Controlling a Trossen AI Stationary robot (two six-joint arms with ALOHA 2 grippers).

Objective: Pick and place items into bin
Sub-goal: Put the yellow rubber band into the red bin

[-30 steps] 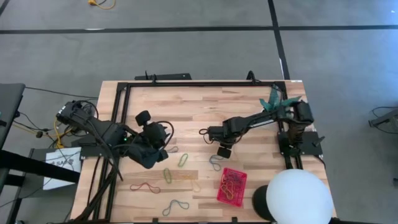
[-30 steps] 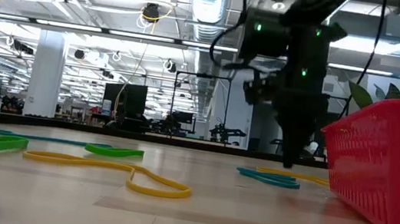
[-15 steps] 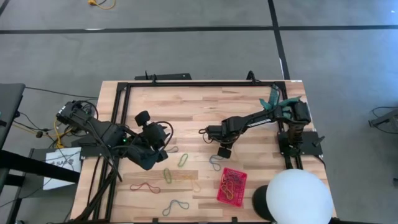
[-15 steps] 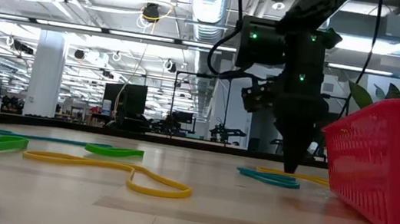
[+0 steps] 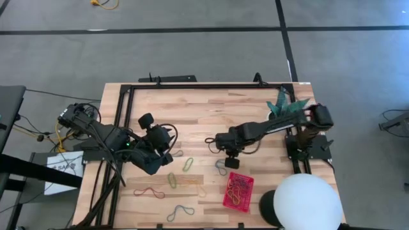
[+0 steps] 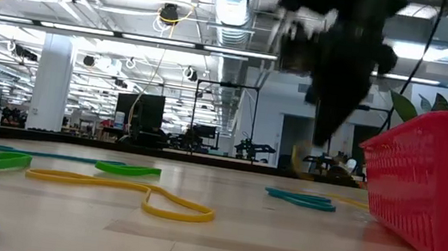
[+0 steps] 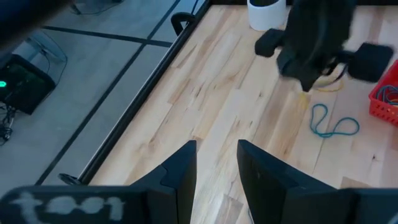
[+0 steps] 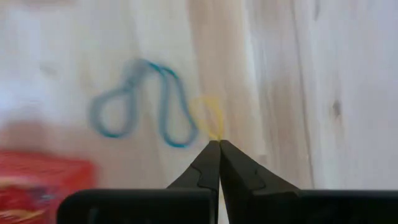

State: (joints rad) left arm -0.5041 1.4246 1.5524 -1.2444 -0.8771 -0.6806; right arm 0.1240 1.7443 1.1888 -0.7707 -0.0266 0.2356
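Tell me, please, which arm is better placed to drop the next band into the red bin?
The right. Its gripper is shut on a yellow band, lifted off the table near the red bin. The left gripper hangs open and empty, farther off.

Two dark, seemingly black jointed arms, looping cables

Right arm stretched from its base at the table's right edge toward mid-table, wrist bent down, right gripper (image 8: 219,144) pinched tight, fingertips (image 8: 212,149) pressed together with a thin yellow band (image 8: 208,115) caught at the tips, raised off the surface. Left arm folded low at the left side, left gripper (image 7: 216,149) parked, fingers (image 7: 180,171) parted.
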